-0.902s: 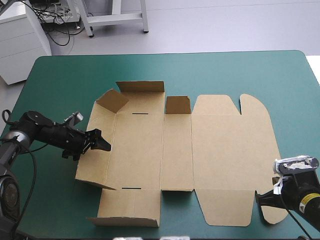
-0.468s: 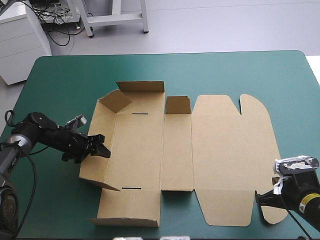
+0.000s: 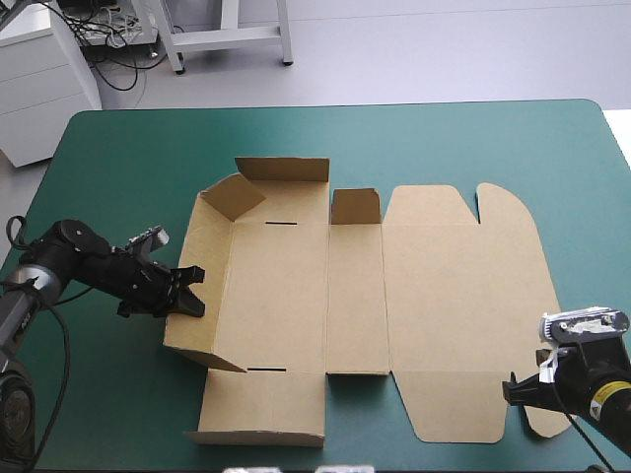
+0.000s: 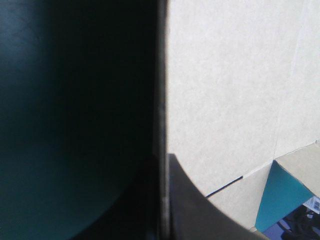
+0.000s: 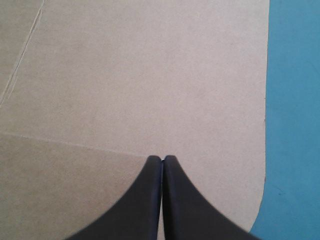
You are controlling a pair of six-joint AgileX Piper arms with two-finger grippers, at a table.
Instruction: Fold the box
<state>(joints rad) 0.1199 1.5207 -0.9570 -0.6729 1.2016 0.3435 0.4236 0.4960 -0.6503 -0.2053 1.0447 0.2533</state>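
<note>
At nine o'clock on the tabletop (image 3: 108,158), the left end effector (image 3: 189,292) is clenched on the box (image 3: 434,296), its black fingers pinching the top edge of the left wall (image 3: 202,330), which stands tilted up off the teal-green cover; the pinch looks thin to me, right at the rim, so the board could slip out and the wall flop back flat. Just toward eleven o'clock a corner flap (image 3: 235,195) leans inward, beside the far panel (image 3: 283,169), itself half raised; if the wall is pushed upright before that flap is tucked, I'd guess it jams or creases off its score line. Over at five o'clock the right end effector (image 3: 511,390) is closed with nothing between its fingers, tips meeting over the box's rounded near corner; whether it presses the board I cannot tell; if it does not, a push from the left would likely skate the whole sheet toward three o'clock rather than fold it; most of the box lies flat mid-tabletop.
</note>
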